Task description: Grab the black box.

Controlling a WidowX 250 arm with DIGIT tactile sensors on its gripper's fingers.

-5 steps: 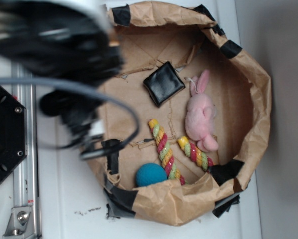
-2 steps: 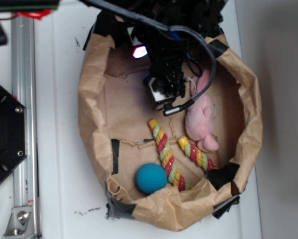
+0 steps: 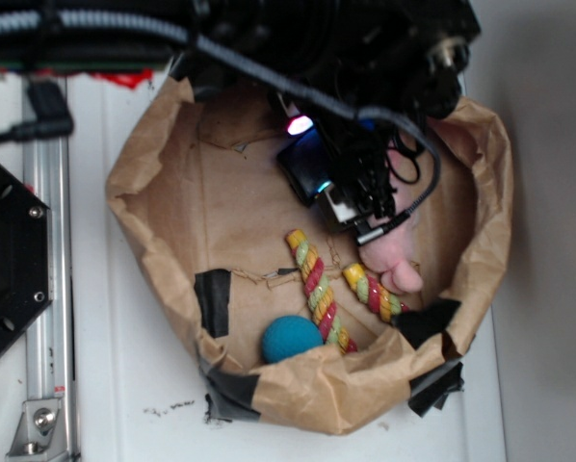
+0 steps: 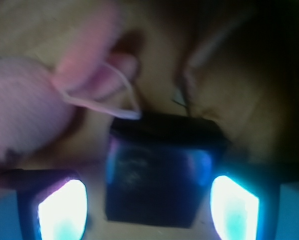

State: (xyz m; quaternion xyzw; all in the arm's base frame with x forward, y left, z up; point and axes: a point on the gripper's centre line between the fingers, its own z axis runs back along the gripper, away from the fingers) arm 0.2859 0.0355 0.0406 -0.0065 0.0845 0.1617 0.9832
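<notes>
The black box (image 4: 159, 172) is a small glossy square lying flat on the brown paper floor of the bag. In the wrist view it sits between my two glowing fingers (image 4: 63, 210), with a gap on each side. My gripper (image 4: 148, 207) is open around it, not touching. In the exterior view the box (image 3: 305, 162) shows partly under the arm, and the gripper (image 3: 351, 197) hangs low over it inside the bag. The pink plush bunny (image 4: 24, 105) lies just left of the box in the wrist view.
The brown paper bag (image 3: 153, 221) with black tape patches walls the area. Inside lie the bunny (image 3: 394, 260), two striped rope toys (image 3: 317, 284) and a blue ball (image 3: 291, 339). A black hexagonal plate (image 3: 4, 260) and a metal rail (image 3: 47, 318) stand at left.
The arm has swung from the upper left over the bag and come down onto the box. The bag has been pushed and its rim has changed shape.
</notes>
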